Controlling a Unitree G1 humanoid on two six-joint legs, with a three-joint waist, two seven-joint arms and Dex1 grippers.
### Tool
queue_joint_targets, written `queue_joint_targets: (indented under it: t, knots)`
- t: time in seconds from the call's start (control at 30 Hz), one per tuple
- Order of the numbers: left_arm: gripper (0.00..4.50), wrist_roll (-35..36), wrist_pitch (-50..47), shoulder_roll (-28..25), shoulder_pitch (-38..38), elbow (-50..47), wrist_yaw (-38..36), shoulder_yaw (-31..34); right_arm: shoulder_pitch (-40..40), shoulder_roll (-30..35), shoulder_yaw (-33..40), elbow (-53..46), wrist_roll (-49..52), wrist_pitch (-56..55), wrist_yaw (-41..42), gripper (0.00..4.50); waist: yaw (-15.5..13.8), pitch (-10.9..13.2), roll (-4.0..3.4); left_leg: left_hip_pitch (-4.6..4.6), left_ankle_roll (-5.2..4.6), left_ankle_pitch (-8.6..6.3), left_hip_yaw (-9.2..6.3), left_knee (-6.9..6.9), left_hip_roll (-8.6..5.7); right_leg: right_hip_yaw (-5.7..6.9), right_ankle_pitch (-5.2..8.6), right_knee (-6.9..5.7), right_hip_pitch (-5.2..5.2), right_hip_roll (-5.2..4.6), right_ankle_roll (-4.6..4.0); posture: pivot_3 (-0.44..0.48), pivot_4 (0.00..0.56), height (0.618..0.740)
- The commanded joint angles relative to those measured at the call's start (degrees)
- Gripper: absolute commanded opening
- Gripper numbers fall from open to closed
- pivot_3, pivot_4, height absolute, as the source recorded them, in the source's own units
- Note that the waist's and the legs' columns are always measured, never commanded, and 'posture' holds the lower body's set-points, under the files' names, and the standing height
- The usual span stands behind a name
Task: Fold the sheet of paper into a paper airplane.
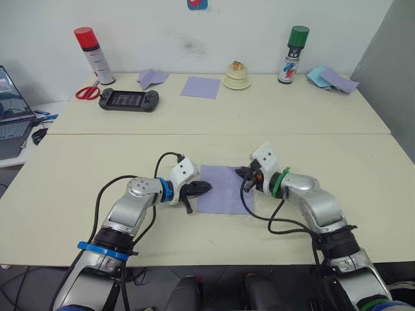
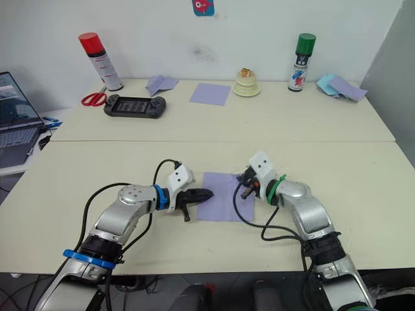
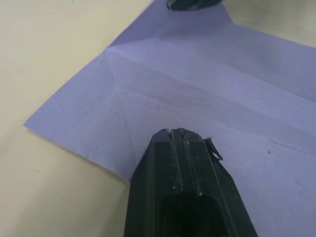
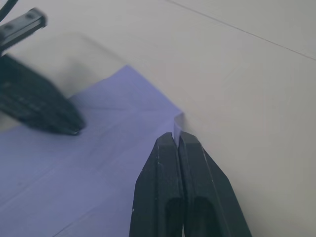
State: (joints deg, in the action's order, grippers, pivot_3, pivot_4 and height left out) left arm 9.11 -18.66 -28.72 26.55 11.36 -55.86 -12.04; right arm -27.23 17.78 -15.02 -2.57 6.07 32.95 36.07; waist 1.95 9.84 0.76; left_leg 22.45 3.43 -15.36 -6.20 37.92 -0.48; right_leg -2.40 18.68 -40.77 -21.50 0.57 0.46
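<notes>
The sheet of paper (image 1: 224, 189), lavender with straight crease lines, lies flat in the middle of the near table. My left gripper (image 1: 206, 188) is shut, and its tip (image 3: 170, 132) rests on top of the sheet just inside its left edge. My right gripper (image 1: 243, 173) is at the sheet's far right corner. Its fingers (image 4: 168, 158) are shut, and the corner (image 4: 175, 117) curls up between their tips. The sheet shows no dart shape.
On the far table stand a red spray can (image 1: 94, 55), scissors (image 1: 87, 92), a black game controller (image 1: 128, 99), a small lavender wedge (image 1: 151, 78), a smooth lavender square (image 1: 201, 87), a cream object (image 1: 237, 76), a green-capped can (image 1: 293, 55) and pale blue paper (image 1: 318, 74). A laptop (image 1: 13, 120) sits at left.
</notes>
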Motion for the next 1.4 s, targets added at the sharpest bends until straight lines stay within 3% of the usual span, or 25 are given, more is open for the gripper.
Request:
queue_joint_targets:
  t: [0.03, 0.47, 0.67, 0.9, 1.03, 1.4]
  knots:
    - [0.00, -0.35, -0.75, -0.43, -1.08, -0.14, -0.42, -0.22, 0.05, 1.51, -4.23, -2.07, -5.44, -6.37, -0.88, 0.03, -0.01, 0.00, 0.00, -0.01, 0.00, 0.00, 0.00, 0.01, 0.00, 0.00, 0.00, 0.00, 0.00, 0.00, 0.00, 0.000, 0.150, 0.740]
    - [0.00, 1.51, -2.99, -1.08, 1.18, -1.78, 0.00, 2.68, -0.17, 3.38, -8.83, 6.70, -15.52, -17.10, -1.98, 0.03, -0.05, 0.00, 0.00, -0.01, 0.01, 0.00, -0.01, 0.01, 0.00, -0.01, 0.00, 0.00, 0.02, 0.02, 0.00, 0.000, 0.150, 0.740]
    - [0.00, 2.76, -3.26, -1.37, 9.62, -1.35, -1.09, 4.46, -0.25, 2.76, -8.56, 7.49, -16.26, -15.58, -2.06, 0.03, -0.13, 0.07, 0.12, -0.01, 0.03, 0.03, -0.07, 0.04, 0.01, 0.05, 0.00, -0.03, 0.03, 0.04, -0.01, 0.000, 0.150, 0.740]
    - [0.00, 1.80, -1.40, 0.48, 16.39, -0.16, -5.38, 0.68, -0.29, 2.30, -7.85, 7.82, -16.95, -14.85, -2.26, 0.03, -0.07, 0.07, 0.12, -0.08, 0.03, 0.04, 0.00, 0.01, 0.00, 0.00, -0.02, -0.03, 0.07, 0.05, -0.03, 0.000, 0.150, 0.740]
    - [0.00, -1.42, 3.70, 3.76, 17.08, 5.68, -5.21, -2.71, -0.57, 1.89, -7.55, 8.30, -17.06, -14.62, -2.59, 0.03, -0.08, 0.07, 0.12, -0.09, 0.03, 0.04, 0.00, 0.03, 0.00, -0.02, -0.02, -0.04, 0.08, 0.05, -0.03, 0.000, 0.150, 0.740]
    - [0.00, -8.07, 16.30, 14.27, 21.89, 29.73, 4.27, -2.86, -0.13, 1.32, -7.70, 7.64, -17.22, -13.63, -3.14, 0.03, -0.09, 0.07, 0.14, -0.09, -0.01, 0.06, -0.02, 0.04, -0.01, 0.01, -0.03, -0.09, 0.07, 0.07, -0.03, 0.000, 0.150, 0.740]
